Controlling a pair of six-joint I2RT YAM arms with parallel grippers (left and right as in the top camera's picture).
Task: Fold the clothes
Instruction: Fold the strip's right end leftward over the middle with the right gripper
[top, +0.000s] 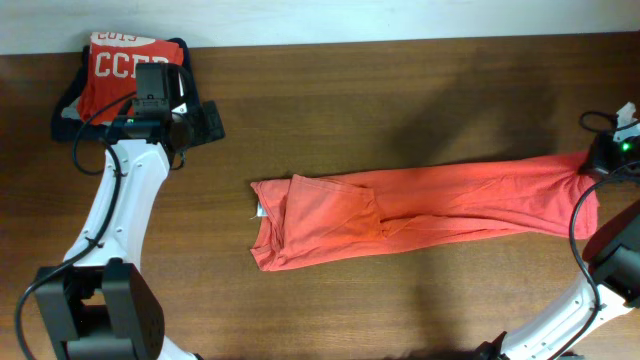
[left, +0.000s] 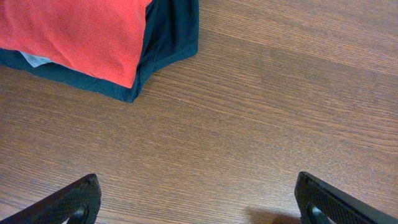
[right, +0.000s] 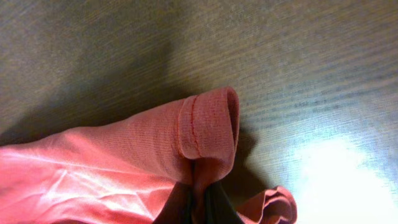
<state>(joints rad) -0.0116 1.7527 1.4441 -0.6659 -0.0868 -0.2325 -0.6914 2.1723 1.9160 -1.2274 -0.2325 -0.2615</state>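
At the far left of the brown wood-grain table (top: 400, 90), near its back edge, a folded red shirt lettered "CCCP" in white (top: 120, 65) is seen lying on a dark navy folded garment (top: 68, 112). The navy edge is shown protruding beneath the red cloth in the left wrist view. Just to the right of that stack, the left gripper (top: 197, 122) is held over bare wood with its jaws spread wide and nothing between them. Its two black finger ends are seen at the lower corners of the wrist picture, apart from the stack. Across the middle of the table the orange-red short-sleeve cotton T-shirt (top: 420, 205) is laid out as a long, narrow band. Its wider, rumpled end is turned toward the left, and a flap of cloth is folded over the body there. At the far right, the shirt's narrow end is pinched by the right gripper (top: 598, 158), whose jaws are clenched on a hemmed, stitched fold of the fabric. A shadow is cast on the wood beside that hem.
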